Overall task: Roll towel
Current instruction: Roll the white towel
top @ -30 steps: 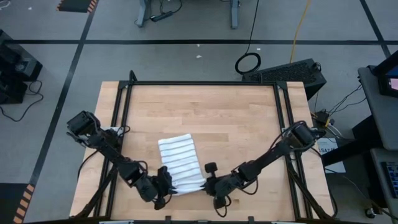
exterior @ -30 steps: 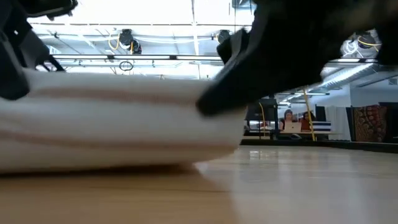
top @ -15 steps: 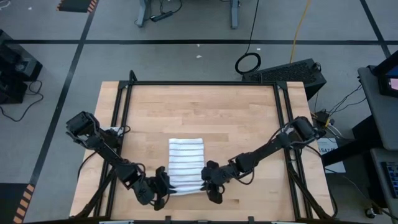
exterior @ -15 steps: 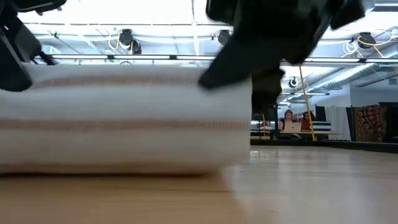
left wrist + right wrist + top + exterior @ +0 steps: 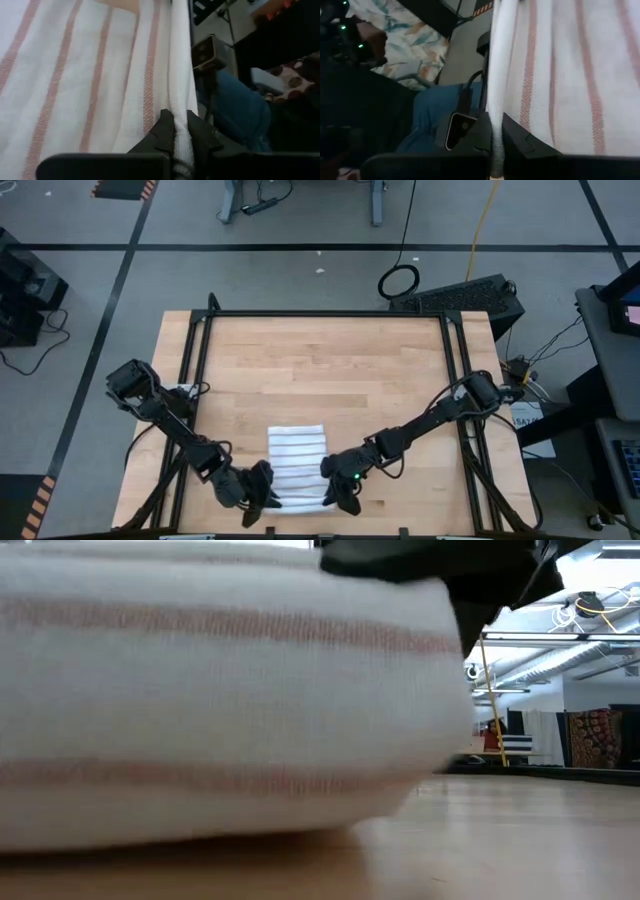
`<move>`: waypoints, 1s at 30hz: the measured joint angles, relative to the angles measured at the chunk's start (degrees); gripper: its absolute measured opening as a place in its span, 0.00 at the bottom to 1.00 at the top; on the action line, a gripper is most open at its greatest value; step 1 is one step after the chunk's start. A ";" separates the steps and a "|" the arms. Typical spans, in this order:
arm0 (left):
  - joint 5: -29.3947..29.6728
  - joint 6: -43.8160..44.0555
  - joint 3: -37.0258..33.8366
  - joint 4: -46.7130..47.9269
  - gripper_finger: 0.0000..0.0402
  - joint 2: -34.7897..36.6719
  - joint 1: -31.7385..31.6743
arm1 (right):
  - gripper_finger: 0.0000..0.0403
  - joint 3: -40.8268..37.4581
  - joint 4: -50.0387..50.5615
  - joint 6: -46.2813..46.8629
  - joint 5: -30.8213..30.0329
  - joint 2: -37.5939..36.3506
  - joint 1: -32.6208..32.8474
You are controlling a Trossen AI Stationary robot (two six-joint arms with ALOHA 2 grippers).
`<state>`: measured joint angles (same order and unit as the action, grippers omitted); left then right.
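The white towel (image 5: pixel 297 465) with narrow reddish stripes lies near the table's near edge, between my two grippers. In the low view the towel (image 5: pixel 220 700) fills most of the picture as a thick rounded bulge, its underside on the wood. My left gripper (image 5: pixel 262 492) is shut at the towel's near left corner, and my right gripper (image 5: pixel 335 490) is shut at its near right corner. The left gripper (image 5: pixel 180 142) and the right gripper (image 5: pixel 495 145) also show in their own wrist views. My left gripper pinches the towel's side edge (image 5: pixel 180 120) between its two fingers at the near left corner, slanting down from the table's left. The cloth spreads away from the fingers. My right gripper pinches the opposite side edge (image 5: pixel 495 115) between its two fingers at the near right corner, slanting down from the right.
The black frame rails (image 5: pixel 200 380) run along the table's left and right sides. Bare wood (image 5: pixel 320 360) lies beyond the towel toward the far edge. Past the near edge, a person's blue trouser leg (image 5: pixel 240 115) shows in the wrist views.
Both grippers, still shut on the towel, have drawn a little toward the near edge, and the right wrist has rolled markedly. The towel has turned from skewed to square with the table. Its far edge has slid nearer, and its near end has bulged up closer to the low camera.
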<state>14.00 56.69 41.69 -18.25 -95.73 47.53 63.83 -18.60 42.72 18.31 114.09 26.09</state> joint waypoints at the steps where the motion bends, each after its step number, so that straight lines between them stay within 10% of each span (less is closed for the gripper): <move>1: -0.06 0.10 -0.12 0.18 0.07 -0.22 -0.04 | 0.02 0.01 0.05 0.13 1.01 0.61 -0.07; 30: -4.84 -1.49 -1.94 8.99 0.07 2.40 -3.44 | 0.02 1.33 4.09 -0.55 -1.61 3.31 -4.37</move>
<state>9.16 55.20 39.75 -9.26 -93.34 44.09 65.17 -14.51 42.17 16.70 117.40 21.72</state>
